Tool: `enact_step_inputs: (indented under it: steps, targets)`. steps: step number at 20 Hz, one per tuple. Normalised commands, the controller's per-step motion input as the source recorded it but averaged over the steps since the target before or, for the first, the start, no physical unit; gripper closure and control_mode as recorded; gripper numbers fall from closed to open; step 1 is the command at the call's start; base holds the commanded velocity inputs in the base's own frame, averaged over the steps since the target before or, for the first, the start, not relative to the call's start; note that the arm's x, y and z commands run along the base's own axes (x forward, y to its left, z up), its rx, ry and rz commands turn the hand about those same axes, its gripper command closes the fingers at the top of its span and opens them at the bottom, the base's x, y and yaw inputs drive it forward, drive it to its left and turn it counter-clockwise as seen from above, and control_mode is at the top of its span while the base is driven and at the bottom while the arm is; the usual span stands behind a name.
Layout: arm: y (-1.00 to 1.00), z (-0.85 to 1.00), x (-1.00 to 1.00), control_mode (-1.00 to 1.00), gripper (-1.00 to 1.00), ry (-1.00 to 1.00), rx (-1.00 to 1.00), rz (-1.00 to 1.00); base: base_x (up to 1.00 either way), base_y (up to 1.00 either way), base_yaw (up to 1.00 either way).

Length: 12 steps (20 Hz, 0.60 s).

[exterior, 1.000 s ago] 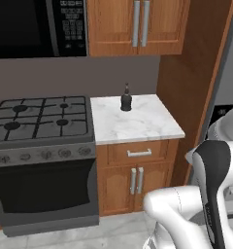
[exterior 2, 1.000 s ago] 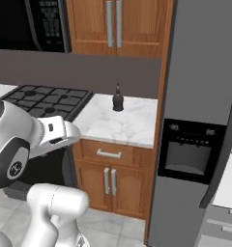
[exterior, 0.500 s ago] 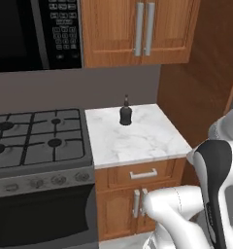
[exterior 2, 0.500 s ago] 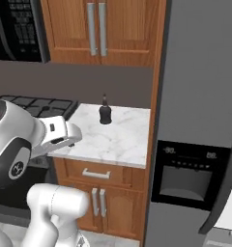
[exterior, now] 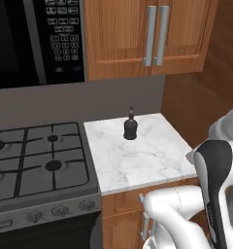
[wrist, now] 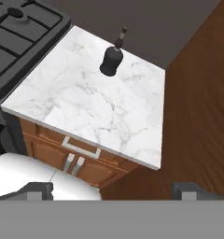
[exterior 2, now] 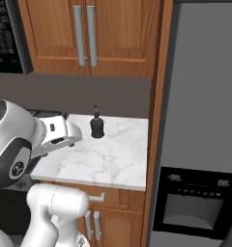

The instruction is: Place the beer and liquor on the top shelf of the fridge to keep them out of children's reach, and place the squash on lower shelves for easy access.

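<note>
Liquor bottle (wrist: 111, 58) stood upright near the back of the marble counter (wrist: 86, 107), upper centre of the hand view. Fridge (exterior 2: 200, 144) at the right of the right base view, door shut. My gripper (wrist: 115, 190) hung well short of the bottle, jaws wide, holding nothing. Risk I saw: clipping the thin neck on approach and toppling it.

Layout as I see it: liquor (exterior: 130, 129) upright on the counter (exterior: 152, 163), toward its back, near the wall. Stove (exterior: 38, 160) touching the counter on the left; fridge (exterior 2: 200, 144) on the right. Cabinets (exterior: 150, 36) above the counter, microwave (exterior: 36, 39) above the stove, drawer (wrist: 81, 147) under the counter's front edge.
</note>
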Motion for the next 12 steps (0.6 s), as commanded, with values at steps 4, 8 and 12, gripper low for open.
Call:
enact_step_inputs:
  steps: [4, 8, 12]
  targets:
    - [0.00, 0.00, 0.00, 1.00, -1.00, 0.00, 0.00, 0.00, 0.56, 0.37, -0.14]
    - [0.00, 0.00, 0.00, 1.00, -1.00, 0.00, 0.00, 0.00, 0.48, 0.42, -0.13]
    - [0.00, 0.00, 0.00, 1.00, -1.00, 0.00, 0.00, 0.00, 0.40, 0.48, -0.12]
